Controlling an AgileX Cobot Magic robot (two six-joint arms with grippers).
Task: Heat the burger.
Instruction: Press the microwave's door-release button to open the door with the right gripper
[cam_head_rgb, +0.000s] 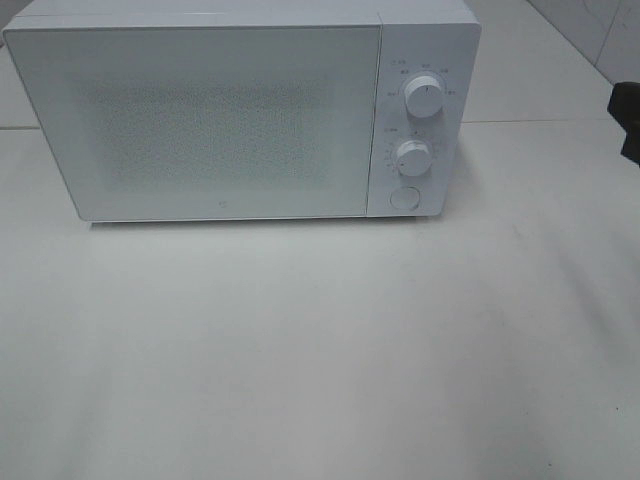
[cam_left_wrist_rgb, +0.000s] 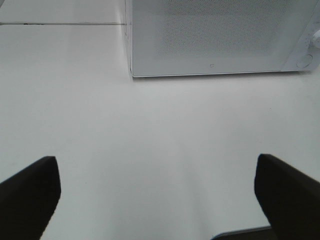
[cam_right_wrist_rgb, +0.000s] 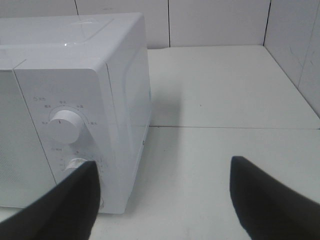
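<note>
Up at 12 o'clock on the counter (cam_head_rgb: 320, 350) sat the white microwave (cam_head_rgb: 200, 120), door shut, knobs (cam_head_rgb: 424, 98) on its 3 o'clock side. Both the left tool (cam_left_wrist_rgb: 155, 165) and the right tool (cam_right_wrist_rgb: 164, 165) hung wide open, gripping nothing. Couldn't spot the burger in any view, so no idea where it was.

The white microwave (cam_head_rgb: 240, 115) stands upright with its front shut.

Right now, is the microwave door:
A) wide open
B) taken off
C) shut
C: the microwave has its door flush against the front, with no gap showing.
</note>
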